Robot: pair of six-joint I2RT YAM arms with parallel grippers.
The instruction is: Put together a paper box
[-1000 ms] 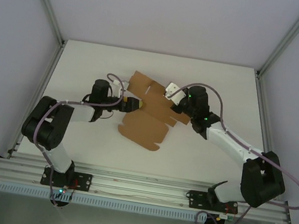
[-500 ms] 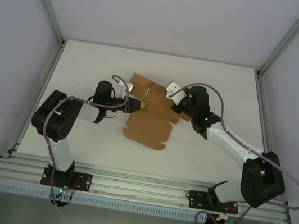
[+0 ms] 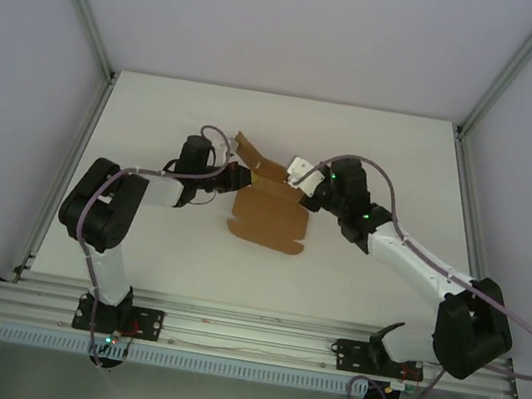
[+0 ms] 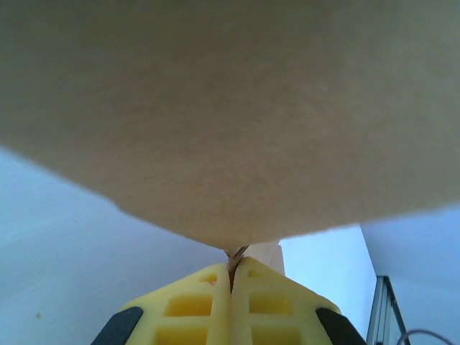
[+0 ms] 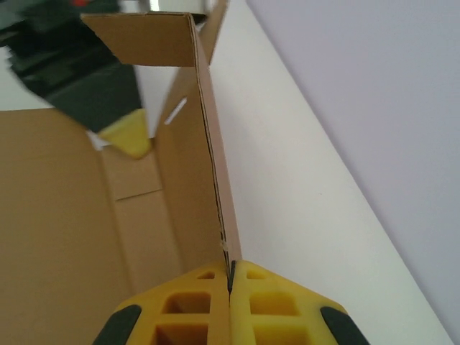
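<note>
Paper box (image 3: 267,222) is looking light, thin and bendy: we are pinching it by its raised edges, left pincer (image 4: 231,277) and right pincer (image 5: 231,272) both clamping cardboard between their fingertips.

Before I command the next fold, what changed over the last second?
The left gripper closed on the paper box at its left side, and the sheet's far panel rose from flat to standing. The right gripper stayed shut on that panel; the near panel still lies flat.
</note>
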